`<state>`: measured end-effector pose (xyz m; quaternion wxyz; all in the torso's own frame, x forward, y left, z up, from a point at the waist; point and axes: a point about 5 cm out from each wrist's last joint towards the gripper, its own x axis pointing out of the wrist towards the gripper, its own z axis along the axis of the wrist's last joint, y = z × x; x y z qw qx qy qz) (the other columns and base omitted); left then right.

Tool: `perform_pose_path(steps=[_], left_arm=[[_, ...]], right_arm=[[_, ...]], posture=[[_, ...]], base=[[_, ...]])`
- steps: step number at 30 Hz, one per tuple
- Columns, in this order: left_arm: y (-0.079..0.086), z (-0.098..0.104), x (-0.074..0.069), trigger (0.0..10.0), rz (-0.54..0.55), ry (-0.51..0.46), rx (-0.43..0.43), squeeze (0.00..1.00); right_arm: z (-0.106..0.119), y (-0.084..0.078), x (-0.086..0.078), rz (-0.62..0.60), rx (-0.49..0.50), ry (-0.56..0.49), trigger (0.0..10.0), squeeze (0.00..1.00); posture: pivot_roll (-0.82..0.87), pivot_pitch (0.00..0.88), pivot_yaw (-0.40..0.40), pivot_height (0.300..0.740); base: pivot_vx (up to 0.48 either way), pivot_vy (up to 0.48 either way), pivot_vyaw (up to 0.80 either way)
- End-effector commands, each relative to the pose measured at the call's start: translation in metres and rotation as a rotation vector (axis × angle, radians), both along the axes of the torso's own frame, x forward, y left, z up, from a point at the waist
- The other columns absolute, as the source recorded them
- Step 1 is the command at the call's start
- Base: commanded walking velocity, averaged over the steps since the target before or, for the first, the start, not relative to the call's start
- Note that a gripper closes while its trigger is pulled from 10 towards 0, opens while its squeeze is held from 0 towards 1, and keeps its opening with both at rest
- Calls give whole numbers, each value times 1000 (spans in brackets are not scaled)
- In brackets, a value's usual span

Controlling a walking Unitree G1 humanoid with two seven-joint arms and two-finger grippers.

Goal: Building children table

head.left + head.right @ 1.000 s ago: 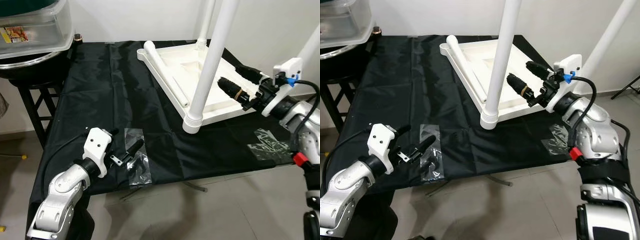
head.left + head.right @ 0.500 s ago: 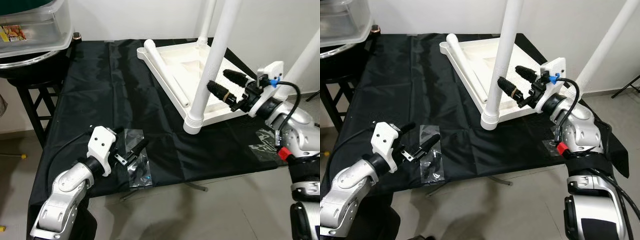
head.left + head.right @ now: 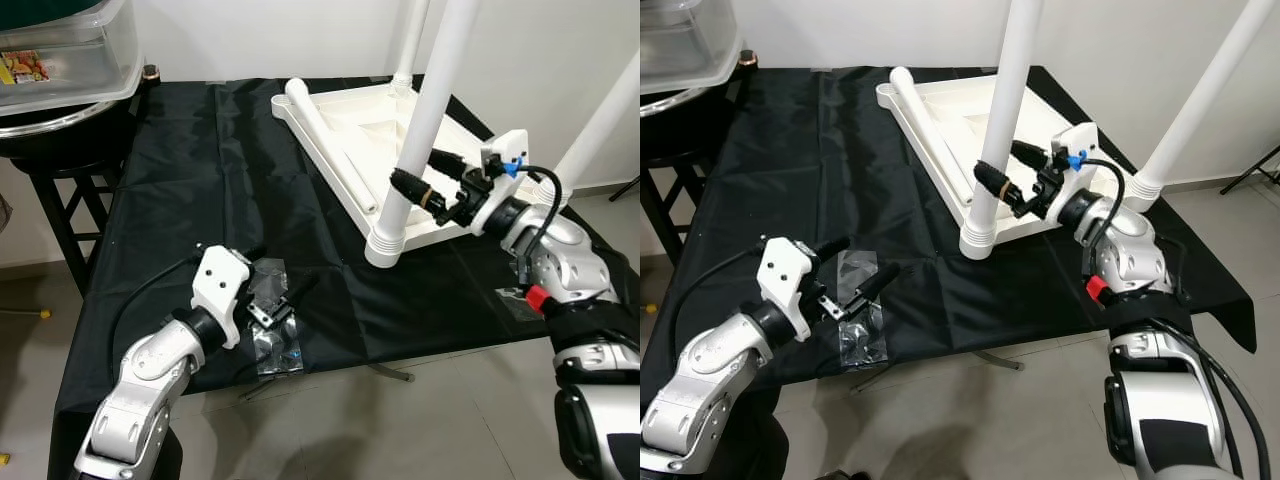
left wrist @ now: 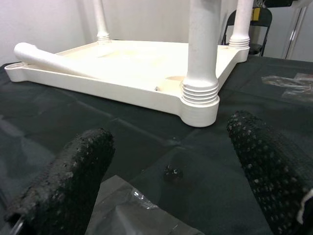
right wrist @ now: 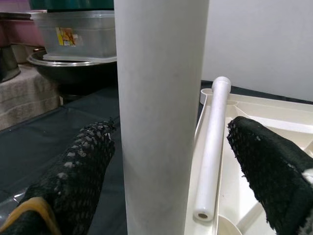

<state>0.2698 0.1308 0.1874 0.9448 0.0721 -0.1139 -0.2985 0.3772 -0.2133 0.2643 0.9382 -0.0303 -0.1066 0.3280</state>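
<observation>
White table top, three upright legs, one loose; right gripper open around one leg, left gripper open.

The left arm reaches forward low, elbow bent, its left gripper spread wide. The right arm extends inward, right gripper parted too (fingers level, pointing leftward).

The white table top and its upright leg look like smooth matt plastic, the black cloth has a faint sheen, the bag is crinkly clear plastic, and the fingers are knobbly black rubber.
</observation>
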Motion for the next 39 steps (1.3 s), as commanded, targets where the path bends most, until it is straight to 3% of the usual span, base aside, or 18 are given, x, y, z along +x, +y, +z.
perform_pose_path(steps=[1, 19, 20, 21, 34, 37, 39], left_arm=[[-3, -3, -4, 10000, -9, 15, 4, 0], [-5, -1, -4, 10000, -2, 20, 5, 0], [-5, -1, -4, 10000, -2, 20, 6, 0], [-5, -1, -4, 10000, -2, 20, 5, 0], [-2, 0, -2, 10000, 10, 15, 12, 0], [0, 2, -1, 10000, 14, 8, 15, 0], [2, 4, 1, 10000, 18, 2, 18, 0]], right_arm=[[0, 7, 3, 22, -18, -3, 10000, 0], [2, 31, 16, 80, -14, 3, 10000, 0], [1, 33, 16, 91, -13, 9, 6275, 0], [-1, 34, 16, 96, -12, 13, 0, 0], [-13, 44, 16, 92, 0, 22, 0, 0], [-15, 48, 16, 50, 14, 7, 0, 0], [-21, 52, 19, -74, 3, 0, 0, 0]], posture=[[77, 164, -64, 740], [77, 168, -76, 740], [77, 169, -74, 740], [76, 168, -75, 740], [73, 169, -75, 740], [74, 169, -75, 740], [73, 172, -73, 740]], base=[[0, 0, 0], [0, 0, 0], [0, 0, 0], [0, 0, 0], [0, 0, 0], [0, 0, 0], [0, 0, 0]])
